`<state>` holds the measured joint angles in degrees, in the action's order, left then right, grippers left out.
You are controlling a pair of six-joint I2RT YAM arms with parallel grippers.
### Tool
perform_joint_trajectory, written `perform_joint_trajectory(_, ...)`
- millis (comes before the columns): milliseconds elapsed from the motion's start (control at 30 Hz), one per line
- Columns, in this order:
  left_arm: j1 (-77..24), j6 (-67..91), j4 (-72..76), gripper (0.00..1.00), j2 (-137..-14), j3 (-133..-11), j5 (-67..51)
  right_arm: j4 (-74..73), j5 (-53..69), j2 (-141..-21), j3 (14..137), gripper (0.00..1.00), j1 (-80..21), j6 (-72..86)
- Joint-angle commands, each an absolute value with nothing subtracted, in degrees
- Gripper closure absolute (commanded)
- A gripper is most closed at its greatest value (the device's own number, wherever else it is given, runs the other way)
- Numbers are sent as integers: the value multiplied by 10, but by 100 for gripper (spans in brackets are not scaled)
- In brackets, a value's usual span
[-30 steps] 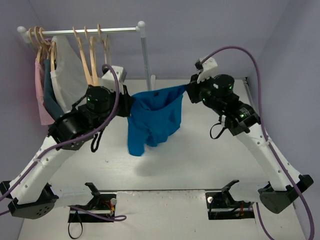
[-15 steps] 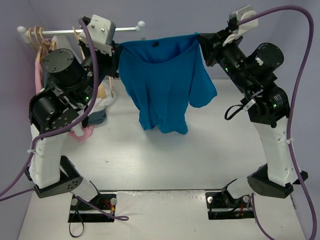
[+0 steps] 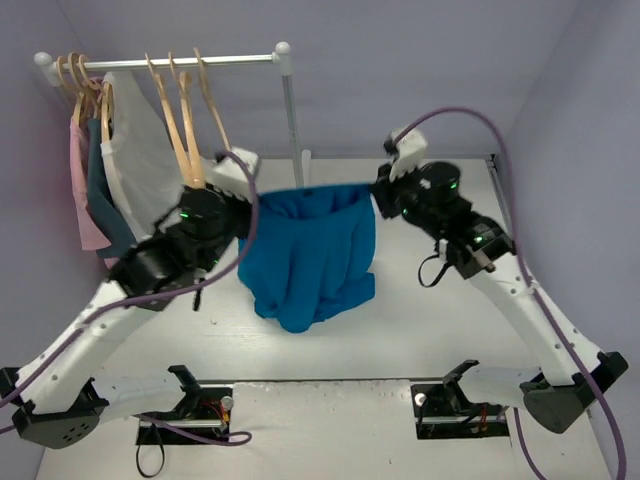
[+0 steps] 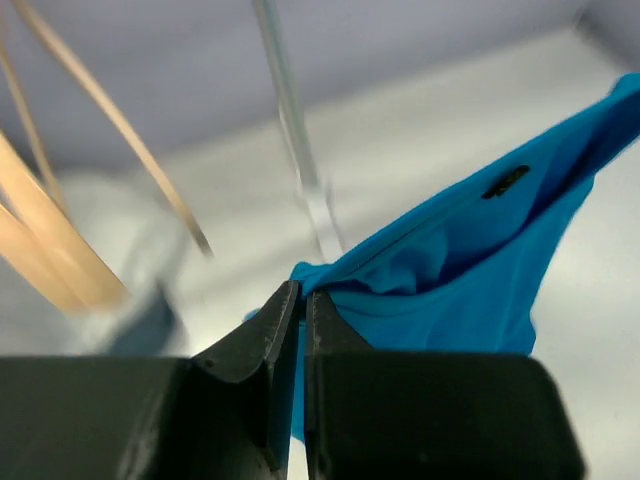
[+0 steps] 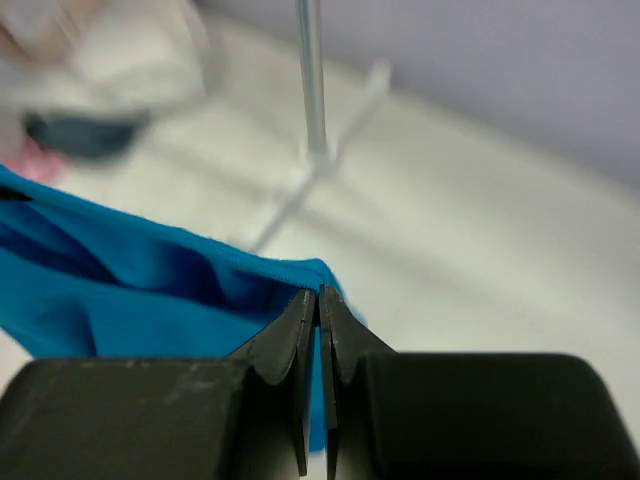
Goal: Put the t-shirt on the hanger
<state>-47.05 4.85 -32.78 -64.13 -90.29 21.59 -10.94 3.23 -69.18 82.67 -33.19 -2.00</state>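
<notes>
The t-shirt (image 3: pixel 310 255) hangs in the air over the middle of the table (image 3: pixel 430 320), held up by its top edge, which runs almost level from left to right. Below that edge the cloth drops in deep folds and bunches at the bottom (whether the lowest fold touches the table cannot be told). The left wrist view shows a small dark label (image 4: pixel 507 181) on the inside of the shirt near the upper hem.

The left claw (image 3: pixel 247 214) is clamped on the left end of the top edge; in its wrist view the two fingers are pressed together with blue cloth pinched at their tips. The right claw (image 3: pixel 379 199) is clamped on the right end in the same way, its fingers closed with the hem caught between them.

Just behind the shirt, at the back left, a rack (image 3: pixel 240 60) stands on a thin post (image 3: pixel 292 120). Three bare hangers (image 3: pixel 184 120) hang from its rail, just beyond the left arm. Left of them on the same rail hang a white garment (image 3: pixel 140 150), a teal one (image 3: pixel 100 185) and a pink one (image 3: pixel 82 195).
</notes>
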Motion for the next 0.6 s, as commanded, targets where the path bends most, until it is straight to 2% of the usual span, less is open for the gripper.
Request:
perform_joint_trajectory(0,-462,238,-240,100,-610,-698,257,-71,-27,-659,666,100,-344,80)
perform_joint_trajectory(167,-461,319,-134,100,-585,-490,248,-13,-56,-670,511,100,-388,154)
perform_joint_trajectory(333,-453,308,-81,98,-622,-450,236,33,-77,-737,487,100,-395,198)
perform_joint_trajectory(567,-409,275,-99,69,-667,-511,201,39,-84,-838,541,100,-386,192)
